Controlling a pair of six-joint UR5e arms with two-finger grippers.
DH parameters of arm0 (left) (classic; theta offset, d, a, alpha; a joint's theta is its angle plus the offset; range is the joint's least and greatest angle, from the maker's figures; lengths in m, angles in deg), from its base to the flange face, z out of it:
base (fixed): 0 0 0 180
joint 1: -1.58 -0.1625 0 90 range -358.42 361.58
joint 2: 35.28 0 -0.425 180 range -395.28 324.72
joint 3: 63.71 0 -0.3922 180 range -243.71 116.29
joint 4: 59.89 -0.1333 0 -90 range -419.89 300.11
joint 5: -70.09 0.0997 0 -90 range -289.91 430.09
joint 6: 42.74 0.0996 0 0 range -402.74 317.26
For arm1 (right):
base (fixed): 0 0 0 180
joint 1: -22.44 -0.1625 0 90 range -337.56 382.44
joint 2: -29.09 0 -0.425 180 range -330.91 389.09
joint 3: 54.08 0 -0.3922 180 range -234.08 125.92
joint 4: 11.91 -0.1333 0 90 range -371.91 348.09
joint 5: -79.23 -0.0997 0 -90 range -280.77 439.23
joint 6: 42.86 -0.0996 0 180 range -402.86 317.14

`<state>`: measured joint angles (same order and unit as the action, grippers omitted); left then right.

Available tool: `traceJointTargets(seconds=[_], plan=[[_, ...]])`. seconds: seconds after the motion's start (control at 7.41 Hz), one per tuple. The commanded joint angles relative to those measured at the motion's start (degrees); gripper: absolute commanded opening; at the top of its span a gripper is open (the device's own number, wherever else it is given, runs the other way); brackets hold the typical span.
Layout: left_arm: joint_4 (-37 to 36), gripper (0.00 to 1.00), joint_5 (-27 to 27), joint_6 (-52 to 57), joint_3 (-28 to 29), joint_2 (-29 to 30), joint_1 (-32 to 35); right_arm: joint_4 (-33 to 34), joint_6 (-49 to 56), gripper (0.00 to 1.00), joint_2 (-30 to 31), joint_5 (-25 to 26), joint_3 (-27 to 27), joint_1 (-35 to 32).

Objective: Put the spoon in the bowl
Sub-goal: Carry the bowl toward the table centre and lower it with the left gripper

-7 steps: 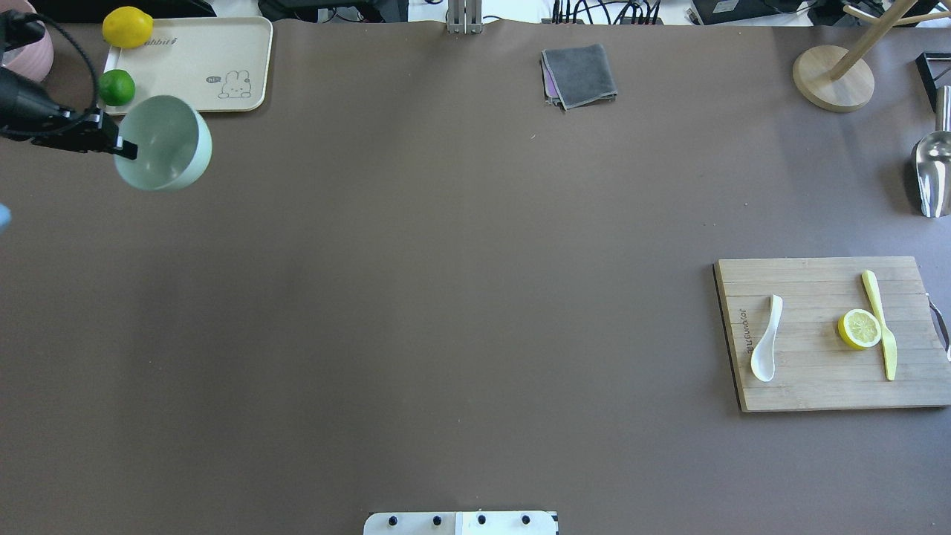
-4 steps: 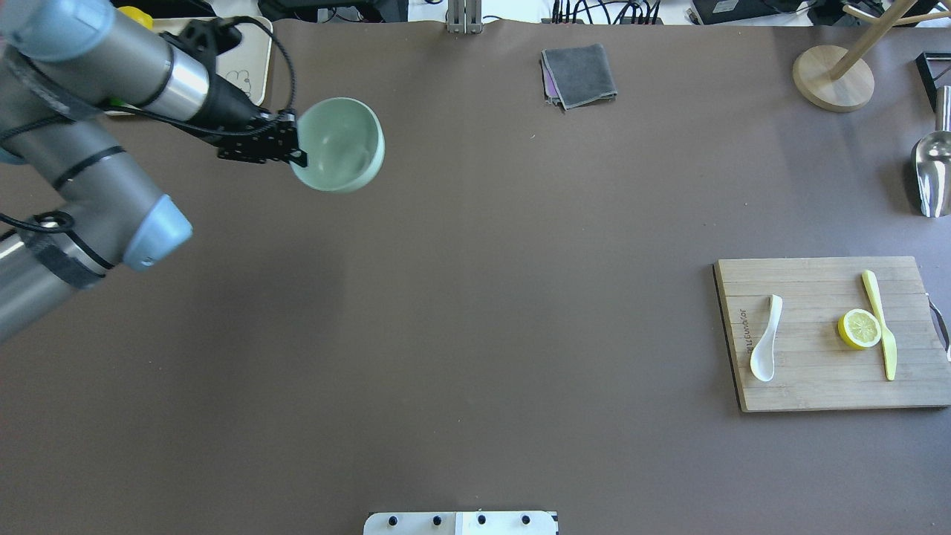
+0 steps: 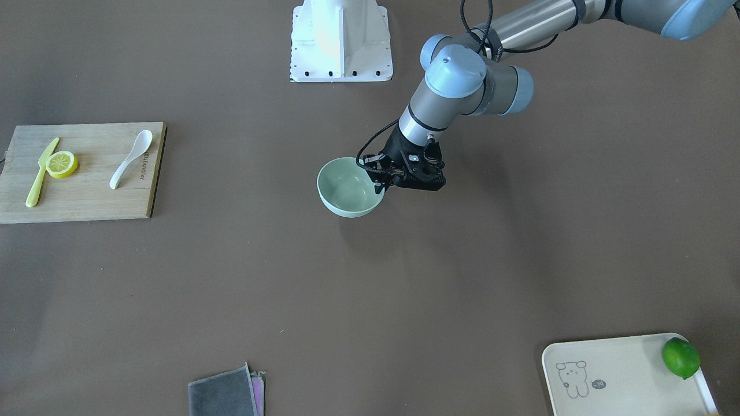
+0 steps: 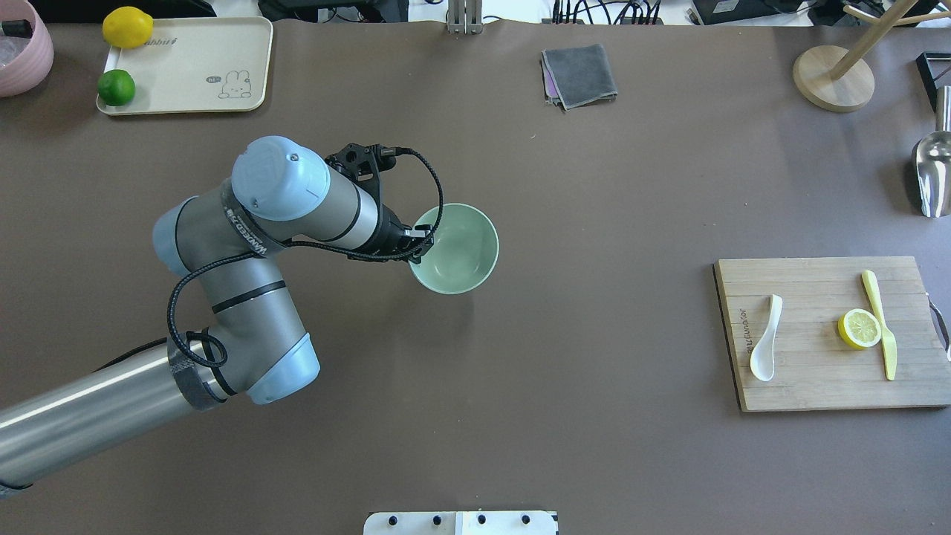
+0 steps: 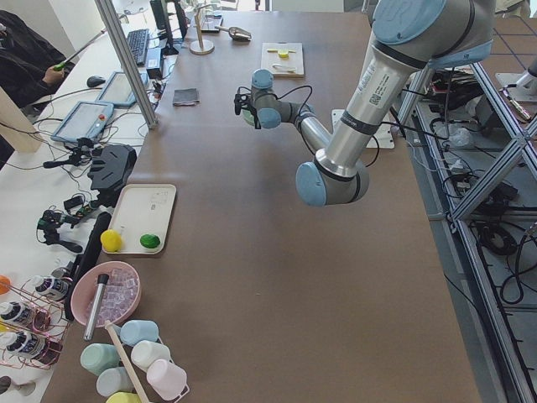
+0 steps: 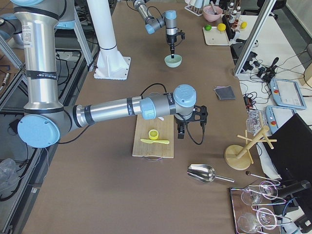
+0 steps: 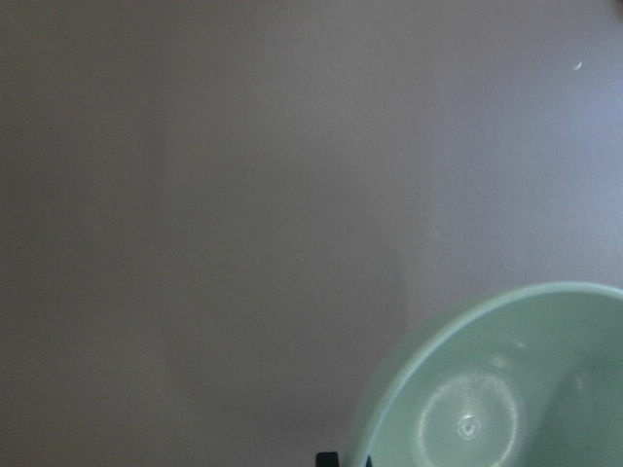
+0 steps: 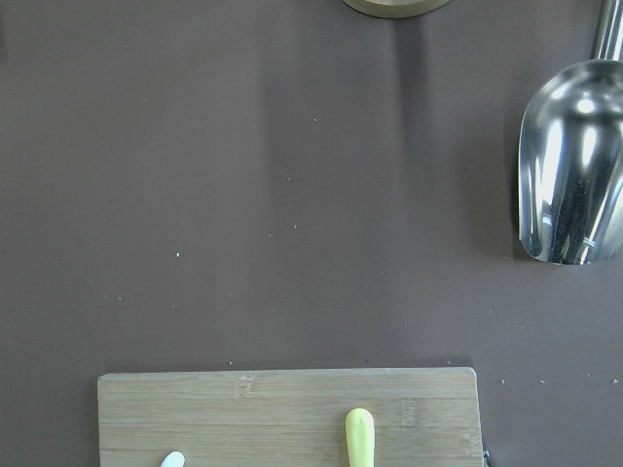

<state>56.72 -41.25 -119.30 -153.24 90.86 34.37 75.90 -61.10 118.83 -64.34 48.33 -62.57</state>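
Brown surface [image 4: 520, 446] stretches wide between the two task things. Left fingers [image 3: 382, 186] are clamped on the rim of the bowl [image 4: 461, 249], holding it upright near the middle, probably so it sits within the other arm's reach. Well apart on the robot's right, the spoon [image 4: 767, 338] lies on the cutting board [image 4: 817, 386]. Right fingers [image 6: 181, 132] hang beside that board; I cannot tell whether they are apart or together.

Left hand [image 4: 418, 249] carried bowl [image 4: 462, 251] to table [image 4: 535, 386] middle.
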Motion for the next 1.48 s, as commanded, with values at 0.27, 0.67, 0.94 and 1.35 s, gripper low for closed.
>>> traceJointTargets(seconds=[0.27, 0.67, 0.94, 1.35], plan=[[-0.2, 0.0, 0.8, 0.4, -0.2, -2.1, -2.9, 0.0, -2.1, 1.0, 0.1, -0.2, 0.5, 0.2], [-0.2, 0.06, 0.8, 0.9, -0.2, -2.6, -3.0, 0.0, -2.1, 1.0, 0.1, -0.5, 0.5, 0.2], [-0.1, 0.96, 0.9, 4.2, -0.4, -2.6, -3.0, 0.0, -2.0, 1.0, 0.1, 0.1, 0.6, 0.6], [-0.7, 0.97, 0.2, 4.6, -6.8, -4.8, -2.4, 0.0, -2.0, 1.0, 0.0, -0.4, 1.1, 1.1]])
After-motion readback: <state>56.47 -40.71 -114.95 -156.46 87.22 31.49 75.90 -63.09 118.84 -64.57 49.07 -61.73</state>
